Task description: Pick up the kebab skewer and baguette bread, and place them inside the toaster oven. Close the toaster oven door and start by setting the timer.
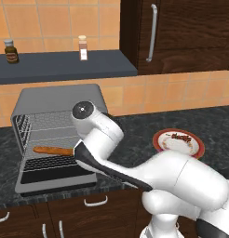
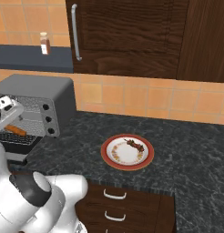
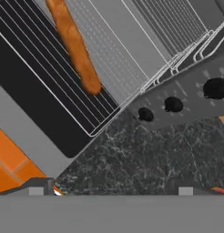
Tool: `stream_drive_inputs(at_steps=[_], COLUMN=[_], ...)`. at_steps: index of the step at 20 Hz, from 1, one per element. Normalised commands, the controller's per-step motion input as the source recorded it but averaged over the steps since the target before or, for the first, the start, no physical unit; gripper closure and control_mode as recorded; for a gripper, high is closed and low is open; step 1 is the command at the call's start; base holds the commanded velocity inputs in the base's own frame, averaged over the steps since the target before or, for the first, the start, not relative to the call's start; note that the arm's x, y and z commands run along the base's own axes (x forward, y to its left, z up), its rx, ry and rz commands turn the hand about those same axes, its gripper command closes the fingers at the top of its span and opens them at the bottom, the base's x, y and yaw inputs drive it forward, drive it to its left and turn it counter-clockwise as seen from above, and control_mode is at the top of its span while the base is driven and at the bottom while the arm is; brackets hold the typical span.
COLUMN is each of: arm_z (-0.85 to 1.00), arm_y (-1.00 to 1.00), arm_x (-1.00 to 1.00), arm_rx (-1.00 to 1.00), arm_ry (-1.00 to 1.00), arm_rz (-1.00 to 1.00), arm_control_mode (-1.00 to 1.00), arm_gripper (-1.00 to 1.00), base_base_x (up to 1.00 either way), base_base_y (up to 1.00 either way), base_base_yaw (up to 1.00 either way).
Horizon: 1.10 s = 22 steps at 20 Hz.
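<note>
- Resting on a wire rack inside the toaster oven (image 1: 51,100), the baguette bread (image 1: 52,150) is lying lengthwise across the rack; in the hand view it is running from the top edge down toward the rack's front corner.
- Hanging open, the toaster oven door (image 1: 53,180) is lying flat in front of the oven on the dark speckled counter (image 2: 186,150), its dark glass facing up.
- Sitting on a round red-rimmed plate (image 2: 111,160) to the right of the oven, well apart from it, the kebab skewer (image 2: 134,145) is lying toward the plate's far right side.
- Showing as a column on the oven's right front panel, three black knobs (image 2: 48,119) are facing forward, the same way as the oven's open front; in the hand view they are appearing as a slanted row.
- Reaching toward the oven's open front, the white arm (image 1: 107,139) is covering the oven's right part in the left base view.
- Standing wide apart and holding nothing, the gripper's two finger tips (image 3: 36,191) are barely showing at the bottom of the hand view, above the counter just before the oven's front corner.
- Standing on a dark shelf (image 1: 65,65) above the oven, two small bottles (image 1: 83,48) are sitting well apart from each other.
</note>
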Motion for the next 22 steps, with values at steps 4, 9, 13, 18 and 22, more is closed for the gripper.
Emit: stream_drive_inputs(at_steps=[4,9,13,18,22], arm_z=[0.14,0.06,0.19,0.08,0.0], arm_y=[-1.0,-1.0,-1.0,-1.0,-1.0], arm_x=[-0.38,-0.17,-0.04,0.1,0.29], arm_rx=[0.16,0.1,0.04,0.0,0.0], arm_ry=[0.01,0.03,0.0,0.03,0.03], arm_rz=[-0.03,-0.04,-0.09,-0.1,-0.04], arm_control_mode=[-1.0,-1.0,-1.0,-1.0,-1.0], arm_gripper=[-1.0,-1.0,-1.0,-1.0,-1.0], base_base_x=[0.0,0.0,0.0,0.0,0.0], base_base_y=[0.0,0.0,0.0,0.0,0.0], base_base_yaw=[0.0,0.0,0.0,0.0,0.0])
